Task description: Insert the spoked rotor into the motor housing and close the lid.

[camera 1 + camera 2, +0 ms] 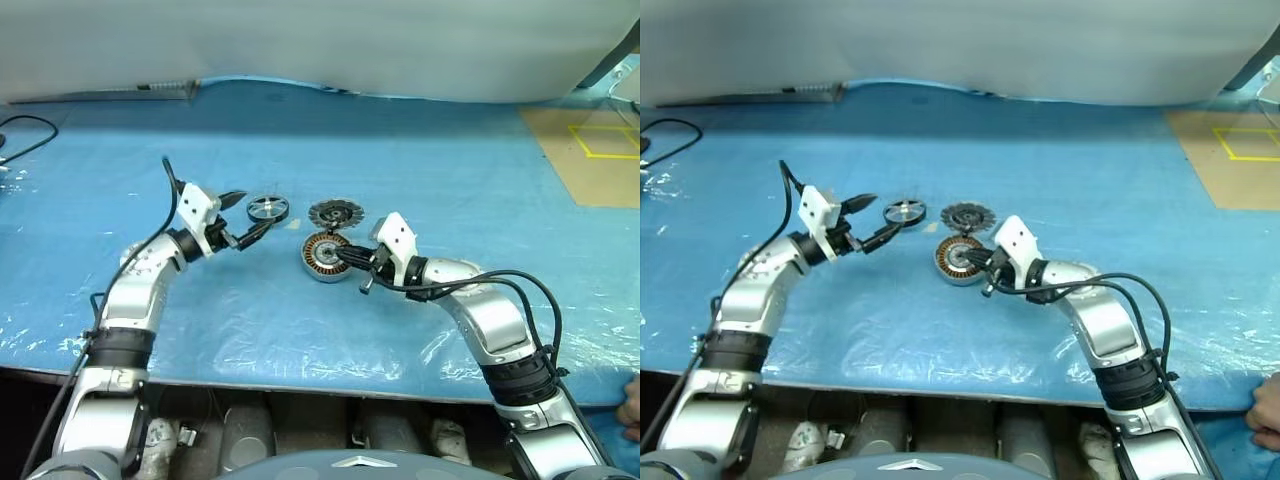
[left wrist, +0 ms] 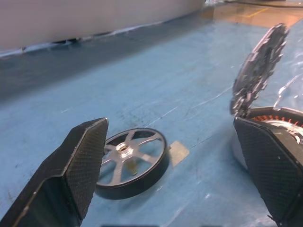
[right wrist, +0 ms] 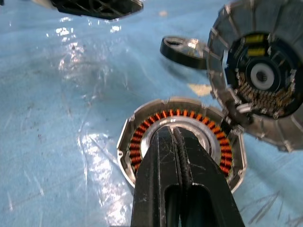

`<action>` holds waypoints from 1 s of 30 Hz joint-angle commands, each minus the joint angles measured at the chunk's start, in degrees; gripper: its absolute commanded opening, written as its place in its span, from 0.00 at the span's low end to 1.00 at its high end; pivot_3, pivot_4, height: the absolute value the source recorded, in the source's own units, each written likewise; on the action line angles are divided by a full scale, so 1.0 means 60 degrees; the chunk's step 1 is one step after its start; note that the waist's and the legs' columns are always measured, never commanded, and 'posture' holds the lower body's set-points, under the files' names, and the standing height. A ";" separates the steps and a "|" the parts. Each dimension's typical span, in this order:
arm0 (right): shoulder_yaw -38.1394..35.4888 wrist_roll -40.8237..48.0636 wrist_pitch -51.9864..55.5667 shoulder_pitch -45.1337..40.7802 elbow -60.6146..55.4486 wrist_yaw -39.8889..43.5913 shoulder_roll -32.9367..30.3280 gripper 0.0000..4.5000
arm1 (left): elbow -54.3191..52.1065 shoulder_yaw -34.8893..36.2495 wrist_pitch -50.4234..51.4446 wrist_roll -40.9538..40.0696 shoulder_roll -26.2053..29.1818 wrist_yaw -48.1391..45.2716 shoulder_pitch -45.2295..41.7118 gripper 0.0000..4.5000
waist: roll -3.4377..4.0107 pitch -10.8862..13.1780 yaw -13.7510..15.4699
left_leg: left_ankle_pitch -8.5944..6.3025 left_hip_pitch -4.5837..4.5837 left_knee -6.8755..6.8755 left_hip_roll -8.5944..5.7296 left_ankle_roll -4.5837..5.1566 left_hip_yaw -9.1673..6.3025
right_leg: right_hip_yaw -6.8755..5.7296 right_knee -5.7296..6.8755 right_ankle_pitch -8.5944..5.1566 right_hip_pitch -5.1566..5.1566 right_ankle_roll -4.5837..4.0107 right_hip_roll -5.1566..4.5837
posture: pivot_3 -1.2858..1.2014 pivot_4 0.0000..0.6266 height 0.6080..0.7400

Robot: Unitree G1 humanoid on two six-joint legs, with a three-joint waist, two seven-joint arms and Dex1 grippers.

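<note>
Blue cloth: rotor (image 1: 268,208) lies loose (not inserted) beside housing (image 1: 325,256); lid (image 1: 334,213) stands open. Our left gripper (image 1: 243,216) gapes empty; right gripper (image 1: 345,256) pinched shut over housing.

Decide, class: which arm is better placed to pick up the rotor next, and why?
Left. The left gripper is open right at the rotor, which lies flat on the mat. The right gripper is shut, its fingers over the housing.

Open blue table cover (image 1: 420,150) surrounds the cluster; the raised lid (image 1: 333,213) and right gripper (image 1: 345,256) crowd the motor housing (image 1: 322,258), spoked rotor (image 1: 268,208) beside.
</note>
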 commanded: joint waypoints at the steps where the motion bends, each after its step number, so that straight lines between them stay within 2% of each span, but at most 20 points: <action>1: -0.0087 0.0022 -0.0735 0.0071 -0.0312 -0.0062 0.0041 0.00 | 0.1618 -0.0042 0.0110 0.0146 0.0393 -0.0855 -0.1117 1.00 | 0.0000 0.0000 0.0003 | 0.0000 -0.0001 0.0000 -0.0001 0.0000 0.0000 | 0.0001 0.0000 0.0000 -0.0003 0.0000 0.0000 | 0.52 0.24 1.00; 7: -0.0055 -0.0089 -0.0887 0.0192 -0.0178 -0.0233 -0.0010 0.00 | 0.5047 -0.0291 -0.0374 0.0903 0.0372 -0.1497 -0.3332 1.00 | -0.0004 0.0002 0.0034 | 0.0001 -0.0014 0.0005 -0.0012 -0.0001 -0.0009 | -0.0002 -0.0003 0.0002 0.0000 0.0003 -0.0006 | 0.52 0.24 1.00; 12: -0.0055 -0.0168 -0.0910 0.0384 -0.0223 -0.0408 -0.0060 0.00 | 0.6796 -0.0351 -0.0778 0.1349 0.0120 -0.1770 -0.4538 1.00 | -0.0007 0.0004 0.0072 | 0.0001 -0.0023 -0.0008 -0.0018 -0.0001 -0.0020 | -0.0008 -0.0007 0.0003 0.0000 0.0005 -0.0008 | 0.52 0.24 1.00; 15: -0.0066 -0.0191 -0.0913 0.0499 -0.0288 -0.0511 -0.0086 0.00 | 0.7517 -0.0398 -0.1005 0.1648 -0.0014 -0.1821 -0.4994 0.87 | -0.0010 0.0006 0.0069 | 0.0001 -0.0022 -0.0019 -0.0018 -0.0002 -0.0022 | -0.0011 -0.0012 0.0010 0.0000 0.0016 -0.0007 | 0.52 0.24 1.00; 19: -0.0100 -0.0164 -0.0881 0.0573 -0.0357 -0.0610 -0.0124 0.00 | 0.8130 -0.0437 -0.1212 0.1994 -0.0182 -0.1763 -0.5399 0.57 | -0.0016 0.0009 0.0091 | 0.0001 -0.0025 -0.0022 -0.0019 -0.0002 -0.0026 | -0.0015 -0.0017 0.0012 0.0001 0.0019 -0.0008 | 0.52 0.24 1.00; 30: -0.0300 0.0135 -0.1177 0.0805 -0.0532 -0.0731 -0.0003 0.00 | 0.8969 -0.0489 -0.1401 0.2780 -0.0723 -0.1071 -0.5998 0.57 | -0.0027 0.0016 0.0161 | 0.0001 -0.0029 -0.0023 -0.0019 -0.0002 -0.0030 | -0.0022 -0.0023 0.0022 0.0005 0.0037 -0.0009 | 0.52 0.24 1.00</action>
